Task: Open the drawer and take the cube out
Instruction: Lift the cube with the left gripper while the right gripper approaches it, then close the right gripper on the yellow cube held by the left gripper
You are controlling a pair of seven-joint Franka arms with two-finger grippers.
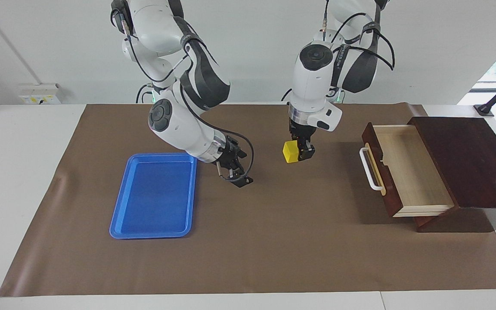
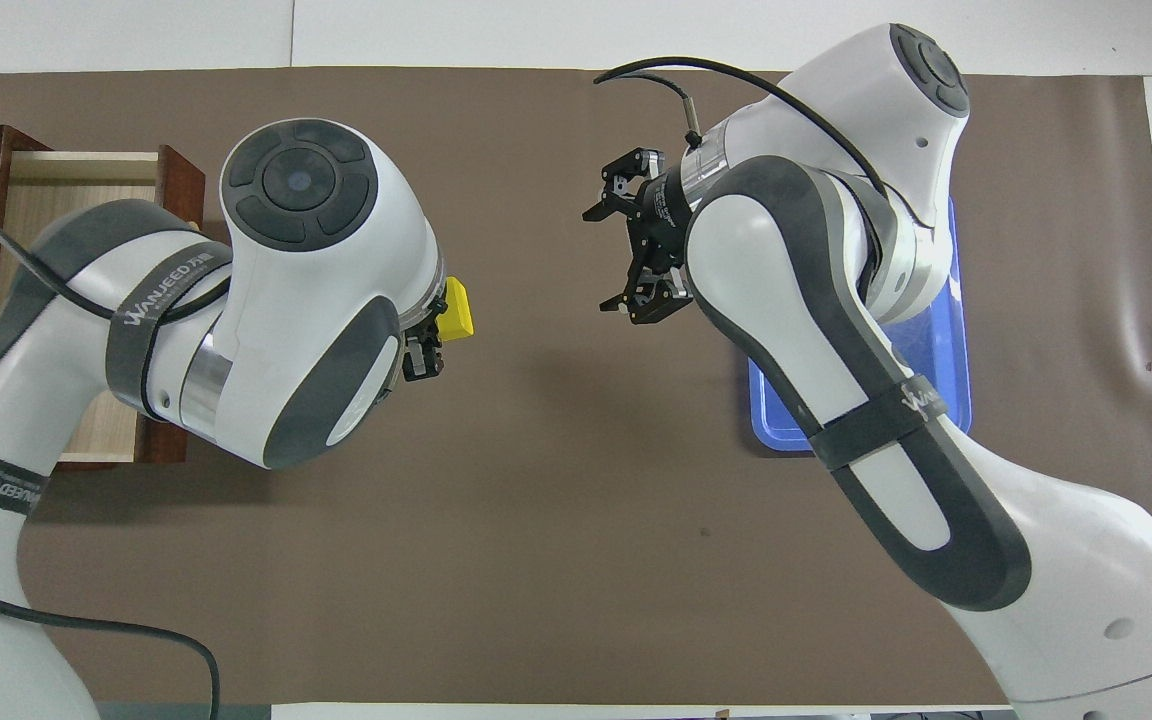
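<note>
**Cube held aloft over the mat, drawer open**

Nearest the robots, the left gripper (image 1: 298,154) hangs in the air over the bare brown mat (image 1: 274,241), roughly midway along the table. It is clenched on the cube (image 1: 290,152) — the yellow block sits between the fingers at the gripper's tip, its free face turned toward the right arm's end of the table. In the overhead view only a yellow corner (image 2: 457,307) shows from under the left arm's wrist.

The right gripper (image 1: 235,174) hovers over the mat just beside the blue tray (image 1: 121,211), on the side toward the cube, its fingers (image 2: 604,210) spread apart and holding nothing. The two grippers are apart, with bare mat between them.

At the left arm's end of the table the drawer (image 1: 398,172) stands pulled out of the dark wooden box (image 1: 472,159), its pale wood floor showing and its white handle (image 1: 369,170) facing the middle of the table. The cube is well apart from the drawer — out over the mat, between the drawer and the tray.

The blue tray reaches farthest from the robots.
</note>
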